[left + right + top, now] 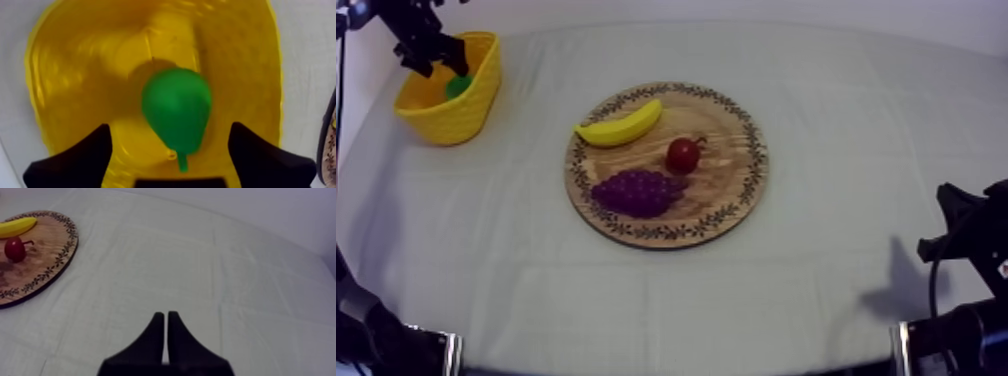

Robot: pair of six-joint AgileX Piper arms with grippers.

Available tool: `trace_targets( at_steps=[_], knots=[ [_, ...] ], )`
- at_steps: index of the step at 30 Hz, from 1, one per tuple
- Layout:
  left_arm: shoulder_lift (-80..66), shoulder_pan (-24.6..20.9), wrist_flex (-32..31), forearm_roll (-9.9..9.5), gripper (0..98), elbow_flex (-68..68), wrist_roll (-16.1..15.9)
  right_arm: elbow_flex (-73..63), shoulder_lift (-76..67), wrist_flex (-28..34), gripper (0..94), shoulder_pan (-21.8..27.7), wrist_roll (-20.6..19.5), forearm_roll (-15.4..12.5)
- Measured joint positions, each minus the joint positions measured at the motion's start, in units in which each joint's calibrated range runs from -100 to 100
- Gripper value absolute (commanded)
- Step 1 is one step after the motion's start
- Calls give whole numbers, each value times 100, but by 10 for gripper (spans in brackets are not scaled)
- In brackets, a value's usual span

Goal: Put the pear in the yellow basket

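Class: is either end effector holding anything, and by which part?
Nothing is held. The left end effector is open over the green toy pear lying in the yellow basket; the right end effector is shut on nothing.

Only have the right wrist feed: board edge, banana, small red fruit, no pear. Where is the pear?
Observer: The pear lies inside the yellow basket, at the table's left side.
Operator: Is the left gripper open or shut?
Observer: The left gripper is open above the basket, with its fingers on either side of the pear and clear of it.
Operator: What else is on the board?
Observer: The wooden board also holds a bunch of grapes, in front of the banana and the small red fruit.
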Motion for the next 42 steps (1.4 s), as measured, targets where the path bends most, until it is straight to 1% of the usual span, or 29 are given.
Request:
trace_targets(
  at_steps=[4,6,8,11,15,17,20,24,26,28,31,32,35,38,42],
  knots=[
    [-1,0,-35,-7,960,-47,132,0,0,0,4,0,0,0],
    [-19,0,-35,-13,935,-32,132,0,0,0,4,0,0,0],
    [-65,-4,-49,-25,877,1,135,0,0,0,4,0,0,0],
    [-172,-7,-158,-20,764,80,157,0,0,0,4,0,-3,0],
    [-448,10,-451,11,601,301,197,0,0,0,4,0,-7,0],
    [-624,15,-628,41,554,464,220,0,0,0,4,0,-7,0],
    [-974,-1,-811,127,491,777,235,0,0,0,4,0,-7,0],
    [-1593,-8,-1056,308,373,1258,229,0,0,0,4,0,-4,0],
    [-1908,20,-1246,349,319,1529,244,0,0,0,4,0,-4,0],
    [-2228,54,-1379,343,272,1772,264,0,0,0,4,0,-4,0],
    [-2781,141,-1588,239,202,2182,322,0,0,0,4,0,2,0],
    [-2925,164,-1671,230,184,2291,325,0,0,0,4,0,2,0],
    [-3469,235,-1933,150,145,2727,353,0,0,0,4,0,2,0],
    [-3970,305,-2247,140,117,3195,379,0,0,0,4,0,2,0],
    [-4696,370,-2838,133,78,4002,442,0,0,0,4,0,2,0]
  ],
)
